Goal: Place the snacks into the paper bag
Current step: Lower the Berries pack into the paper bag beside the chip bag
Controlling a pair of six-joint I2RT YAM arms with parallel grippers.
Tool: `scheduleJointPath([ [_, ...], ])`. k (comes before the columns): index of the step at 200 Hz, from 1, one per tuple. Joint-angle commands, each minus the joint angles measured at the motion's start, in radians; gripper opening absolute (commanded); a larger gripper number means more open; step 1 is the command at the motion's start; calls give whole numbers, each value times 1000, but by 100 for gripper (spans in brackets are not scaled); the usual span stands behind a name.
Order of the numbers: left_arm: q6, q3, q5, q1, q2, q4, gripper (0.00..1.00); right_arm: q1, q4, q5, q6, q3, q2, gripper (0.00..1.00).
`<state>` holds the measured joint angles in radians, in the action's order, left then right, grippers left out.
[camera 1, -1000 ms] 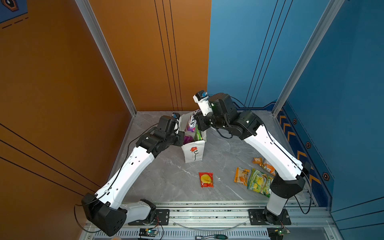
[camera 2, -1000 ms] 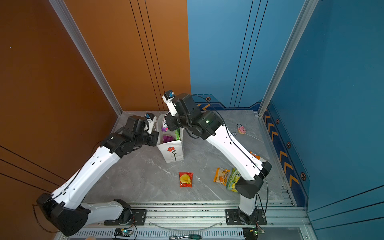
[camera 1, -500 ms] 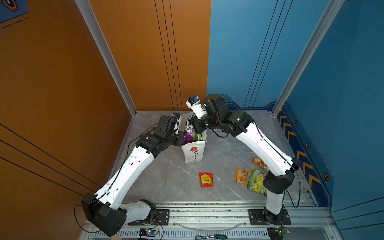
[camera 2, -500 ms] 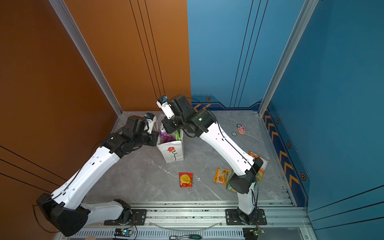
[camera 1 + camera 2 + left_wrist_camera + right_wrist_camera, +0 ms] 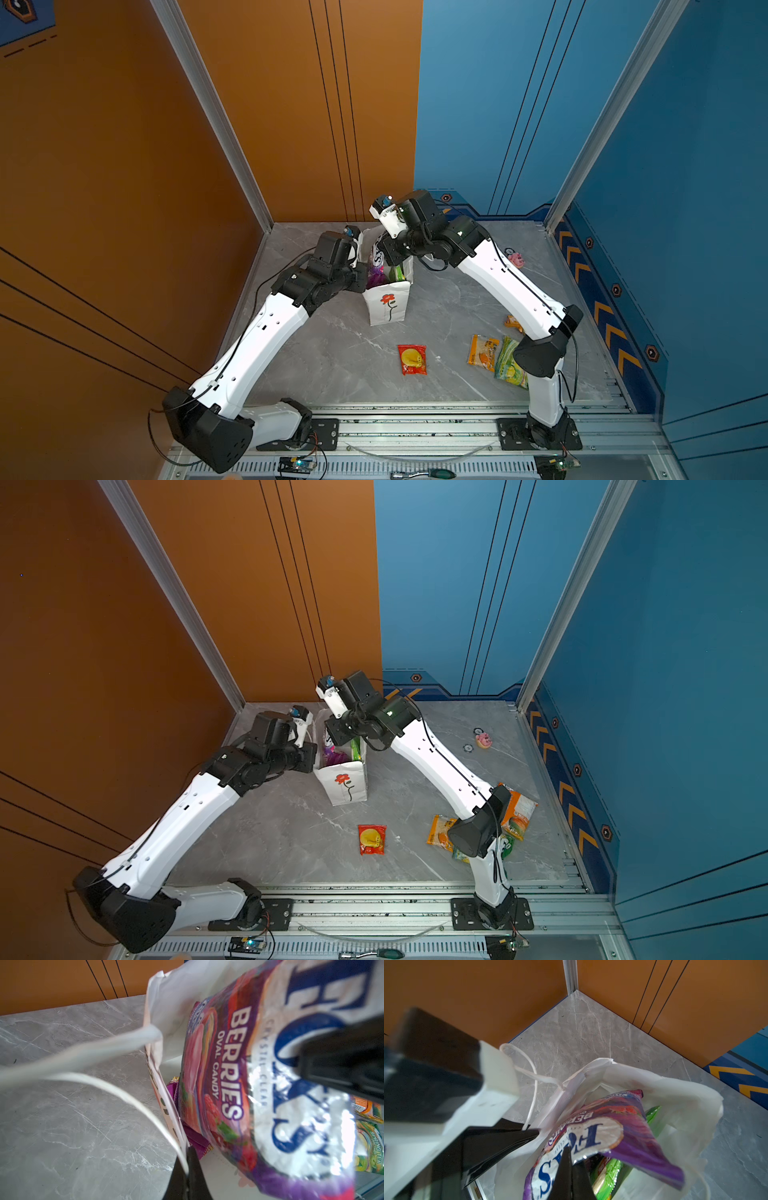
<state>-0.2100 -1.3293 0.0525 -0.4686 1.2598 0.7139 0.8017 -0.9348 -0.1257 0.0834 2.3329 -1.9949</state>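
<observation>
Your right gripper [image 5: 569, 1160], clamped on the Fox's packet [image 5: 612, 1132], has sunk toward the paper bag [image 5: 388, 309]; its elbow [image 5: 540, 353] swung nearer that bag.

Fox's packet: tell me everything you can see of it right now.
The Fox's packet is crinkly purple plastic with a silvery oval carrying blue FOX'S lettering, plus BERRIES OVAL CANDY and berry pictures. It hangs tilted, one end inside the mouth of the white paper bag, the other above its rim. The right gripper has its jaws shut on the logo end. A green packet lies below it.

Top views overlook; wrists (close) share bag [image 5: 664, 1088].
</observation>
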Motion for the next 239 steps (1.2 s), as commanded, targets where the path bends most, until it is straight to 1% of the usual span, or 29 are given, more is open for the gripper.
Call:
scheduleJointPath([
  [1,-5,0,16,-5,-36,-59,0,-19,15,44,37,35,-20,0],
  [62,-5,-2,12,-5,-39,-59,0,-11,10,90,65,36,-72,0],
  [158,-7,-1,10,-5,-39,-59,0,-13,13,87,109,62,-189,0],
  [200,-6,-1,12,-6,-39,-59,0,-5,15,85,122,69,-189,0],
  [211,-6,-1,12,-5,-37,-59,0,1,15,91,122,70,-181,4],
  [239,-6,-2,12,-5,-38,-59,0,8,10,100,134,70,-151,24],
])
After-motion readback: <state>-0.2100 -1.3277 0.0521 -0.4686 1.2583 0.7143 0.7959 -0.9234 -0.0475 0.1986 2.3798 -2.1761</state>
